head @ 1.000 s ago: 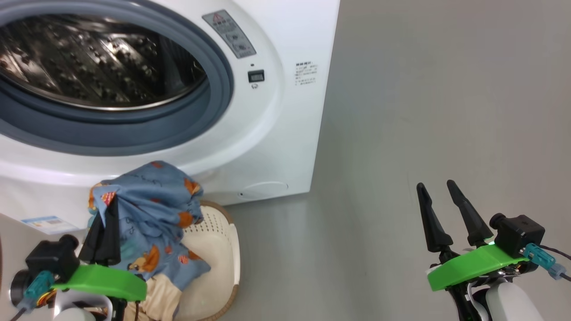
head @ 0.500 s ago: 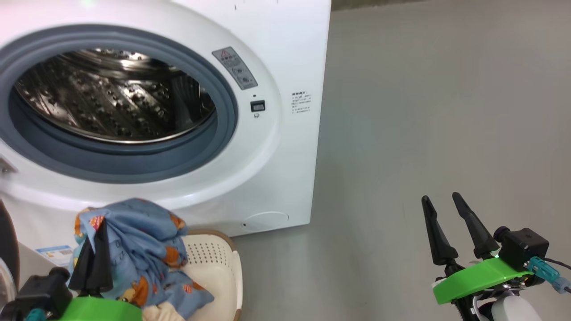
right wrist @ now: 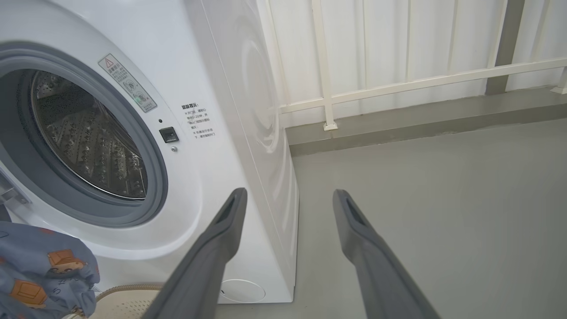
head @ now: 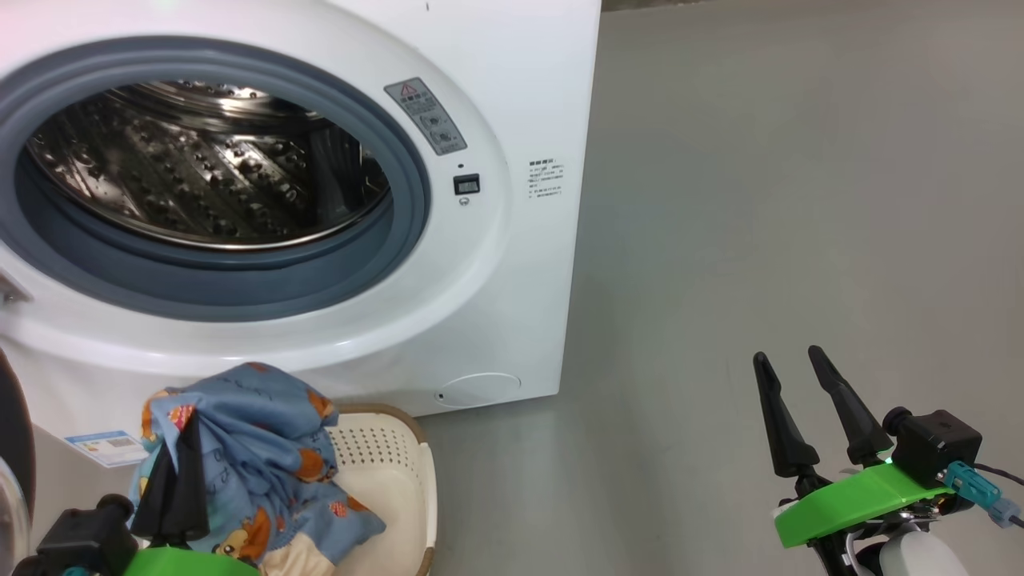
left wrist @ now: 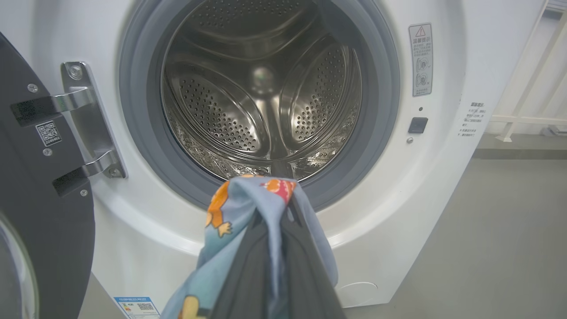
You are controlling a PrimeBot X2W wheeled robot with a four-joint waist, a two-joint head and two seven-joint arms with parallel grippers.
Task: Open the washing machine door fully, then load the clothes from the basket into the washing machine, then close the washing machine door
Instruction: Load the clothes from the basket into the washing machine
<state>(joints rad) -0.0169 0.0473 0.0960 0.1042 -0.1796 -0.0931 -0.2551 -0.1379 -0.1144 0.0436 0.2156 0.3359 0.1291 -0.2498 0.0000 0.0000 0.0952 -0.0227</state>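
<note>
The left pincer (head: pixel 188 436) is standing at the lower left with its two dark fingers pressed together, and it is pinching one light blue garment with orange prints. This is the top piece of the clothes (head: pixel 256 448), and it is hanging over the fingers in folds. Its lower part is falling down to the basket (head: pixel 400 480). One cream piece (head: pixel 292 560) is showing under it at the bottom edge; if more pieces are lying below, I cannot tell. The one basket is sitting on the floor (head: pixel 760 200), just in front of the washing machine (head: pixel 512 264), under the round opening.

The right pincer (head: pixel 786 360) is waiting well apart at the lower right, above bare floor. Its two fingers are spread and are holding nothing.

The washing machine door (left wrist: pixel 44 221) is standing open at the left side, hanging on one metal hinge (left wrist: pixel 86 119) with two arms. Behind the garment the steel drum (head: pixel 200 176) is lying open, and I am seeing no cloth inside it. One grey-blue gasket (head: pixel 240 288) is going around it. On the white front I am counting one warning sticker (head: pixel 426 116), one round flap (head: pixel 478 390) low at the right, and one blue label (head: pixel 108 448) low at the left. In the right wrist view one pale railing (right wrist: pixel 398 84) is running behind the machine.
</note>
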